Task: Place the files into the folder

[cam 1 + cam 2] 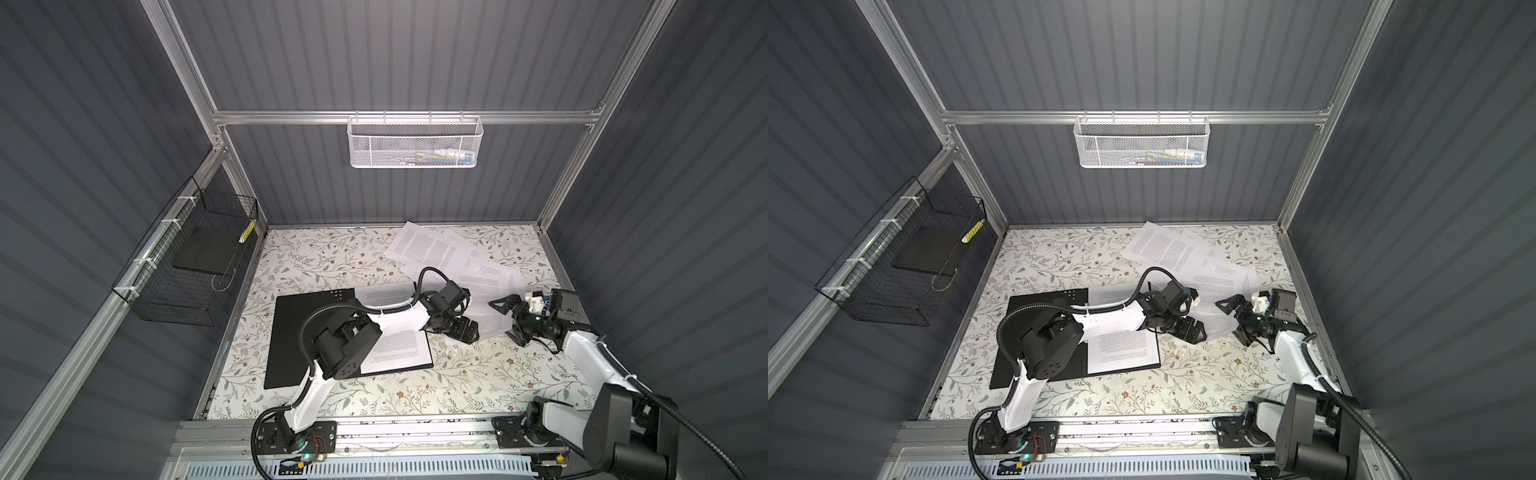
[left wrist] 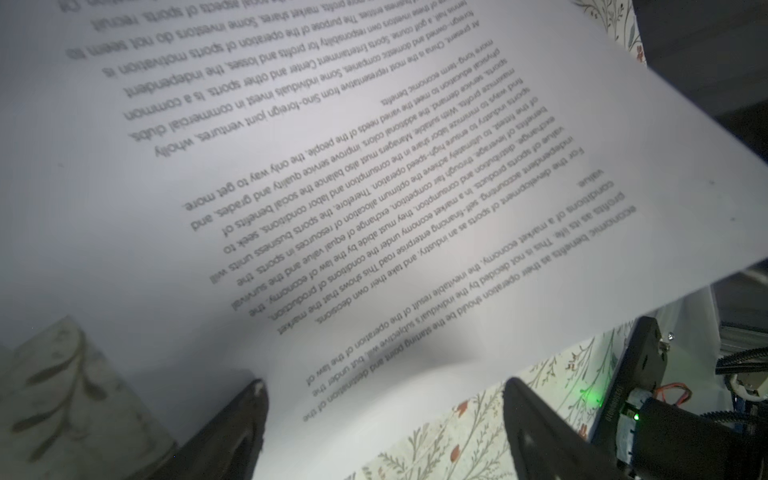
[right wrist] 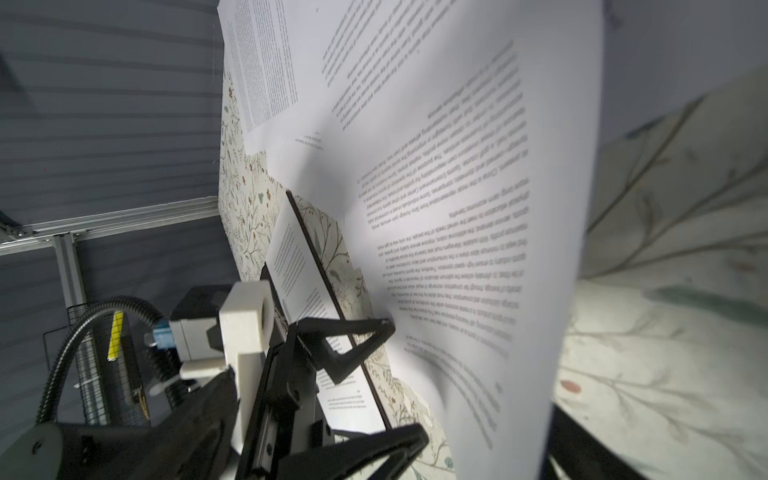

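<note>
The folder (image 1: 291, 332) lies open, with a filed sheet (image 1: 395, 353) on its right half. Loose files (image 1: 419, 245) lie beyond its far right corner. The nearest sheet (image 1: 487, 322) lies right of the folder, its long axis apparently running alongside it. The sheet's folder-side edge sits between the spread jaws of the left gripper (image 1: 471, 332), which is the nearer one. The right gripper (image 1: 500, 320), jaws wide, grips nothing.

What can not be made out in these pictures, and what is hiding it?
- Open black flat folder: middle covered by the left arm, both top views.
- White mesh wall basket: contents too small, top views.
- White printed paper sheet: some lines blurred, left wrist view.
</note>
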Controlling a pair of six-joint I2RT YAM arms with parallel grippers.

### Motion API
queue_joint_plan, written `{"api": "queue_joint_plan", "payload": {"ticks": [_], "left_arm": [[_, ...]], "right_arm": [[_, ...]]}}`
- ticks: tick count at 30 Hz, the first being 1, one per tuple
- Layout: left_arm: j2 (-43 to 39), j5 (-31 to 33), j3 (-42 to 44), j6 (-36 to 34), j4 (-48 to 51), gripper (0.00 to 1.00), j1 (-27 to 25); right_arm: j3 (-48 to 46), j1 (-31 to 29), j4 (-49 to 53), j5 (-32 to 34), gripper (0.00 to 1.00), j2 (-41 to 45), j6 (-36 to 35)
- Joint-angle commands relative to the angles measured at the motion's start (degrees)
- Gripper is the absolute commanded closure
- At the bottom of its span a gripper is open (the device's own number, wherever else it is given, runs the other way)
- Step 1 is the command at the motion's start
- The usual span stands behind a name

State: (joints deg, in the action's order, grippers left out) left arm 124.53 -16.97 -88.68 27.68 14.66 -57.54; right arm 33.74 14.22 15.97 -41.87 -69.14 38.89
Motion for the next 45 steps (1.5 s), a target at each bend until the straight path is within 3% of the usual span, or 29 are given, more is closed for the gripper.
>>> {"api": "queue_joint_plan", "payload": {"ticks": [1,13,26,35,45], "left_arm": [[5.8,1.3,4.5,0.8,8.5,0.1,0.5],[5.6,1.4,5.6,0.2,8.7,0.1,0.4],[5.9,3.3,7.1,-2.7,11.9,0.1,1.9],[6.0,3.5,10.1,-3.5,12.0,0.1,2.6],[6.0,3.3,9.9,-3.5,12.1,0.1,2.6]], "right_arm": [[2.6,0.3,0.0,1.3,0.01,-4.5,-3.9],[7.6,3.7,-5.6,-1.4,0.01,-18.3,-4.1],[12.6,5.3,-10.1,-6.9,0.03,-27.4,-3.7],[14.6,5.0,-11.7,-5.5,0.17,-31.5,-2.8],[16.4,4.7,-9.4,-2.3,0.48,-33.6,-5.3]]}}
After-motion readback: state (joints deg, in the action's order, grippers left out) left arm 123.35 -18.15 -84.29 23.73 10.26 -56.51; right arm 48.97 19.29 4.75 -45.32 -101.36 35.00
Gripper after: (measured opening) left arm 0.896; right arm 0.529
